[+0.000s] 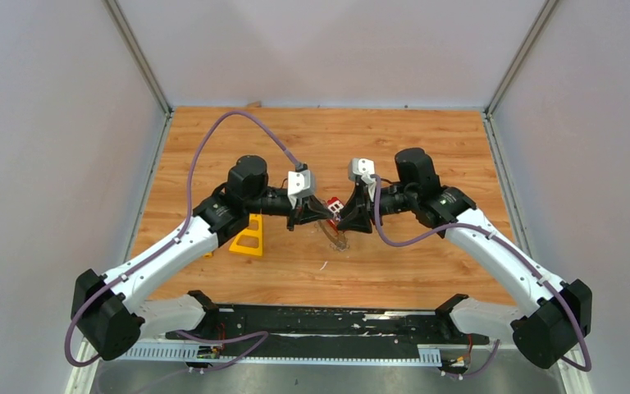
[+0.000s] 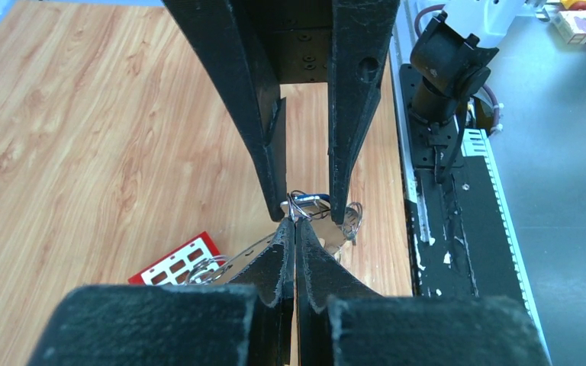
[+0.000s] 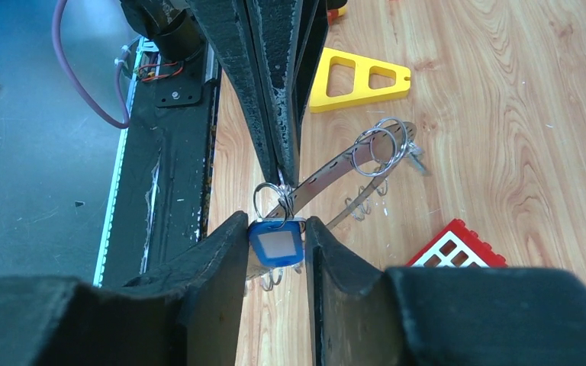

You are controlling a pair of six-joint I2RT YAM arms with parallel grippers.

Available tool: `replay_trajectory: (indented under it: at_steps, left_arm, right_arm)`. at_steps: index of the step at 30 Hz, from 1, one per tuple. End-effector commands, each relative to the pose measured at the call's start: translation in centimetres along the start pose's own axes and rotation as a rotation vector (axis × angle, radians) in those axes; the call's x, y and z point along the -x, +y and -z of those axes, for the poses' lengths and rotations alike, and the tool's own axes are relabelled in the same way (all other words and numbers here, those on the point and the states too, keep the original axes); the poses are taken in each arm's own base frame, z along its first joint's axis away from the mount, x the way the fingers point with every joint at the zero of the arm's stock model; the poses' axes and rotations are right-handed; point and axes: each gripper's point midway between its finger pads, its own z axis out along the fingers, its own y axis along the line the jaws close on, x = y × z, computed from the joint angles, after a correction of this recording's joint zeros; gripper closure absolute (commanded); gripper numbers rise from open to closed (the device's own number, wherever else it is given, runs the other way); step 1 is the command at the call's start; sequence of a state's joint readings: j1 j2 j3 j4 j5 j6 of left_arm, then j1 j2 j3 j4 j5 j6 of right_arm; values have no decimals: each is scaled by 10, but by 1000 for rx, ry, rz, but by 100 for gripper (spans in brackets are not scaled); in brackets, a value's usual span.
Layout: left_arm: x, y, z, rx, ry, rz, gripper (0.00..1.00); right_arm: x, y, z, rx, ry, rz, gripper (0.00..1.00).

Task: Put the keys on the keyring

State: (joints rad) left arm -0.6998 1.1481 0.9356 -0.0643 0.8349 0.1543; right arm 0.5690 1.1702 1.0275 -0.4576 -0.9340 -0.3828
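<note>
Seen from above, my two arms reach inward and meet nose to nose over the middle of the wooden table [image 1: 410,139]. The left claw [image 2: 295,225] is clenched, its two black fingers pressed flat together on a small silvery wire ring, with the thin grey band of the keyring [image 3: 336,164] passing behind and below the tips. The band runs in a curve above the wood, with several small silvery split rings looped on its far end and more hanging beneath. The right claw [image 3: 276,225] faces it and grasps the blue-headed key [image 3: 277,245]: the blue head with its pale centre is squeezed between the two finger pads, which stand only as far apart as the head is wide. A small wire ring rises from the top of the key head and meets the wire ring right at the tips of the left claw; I cannot tell whether the two rings are linked or only touching. The key's blade is hidden. On the table below the keyring, a red block [image 3: 450,245] with white squares lies flat, just beside the hanging rings. A yellow triangular frame [image 3: 359,76] lies on the wood farther off, beside the left arm in the overhead view.
</note>
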Motion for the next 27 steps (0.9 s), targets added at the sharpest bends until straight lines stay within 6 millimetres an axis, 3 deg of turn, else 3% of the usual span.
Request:
replay_trajectory:
  at_steps: [1, 9, 27]
  left_arm:
    - [19, -4, 5, 1, -60, -62, 100]
    - [17, -3, 5, 0, -58, -98, 100]
    - [-14, -8, 7, -32, 32, -225, 100]
  right_arm:
    - [6, 4, 2, 5, -27, 43, 73]
    - [7, 6, 4, 1, -27, 59, 99]
    - [14, 8, 4, 36, -20, 54, 100]
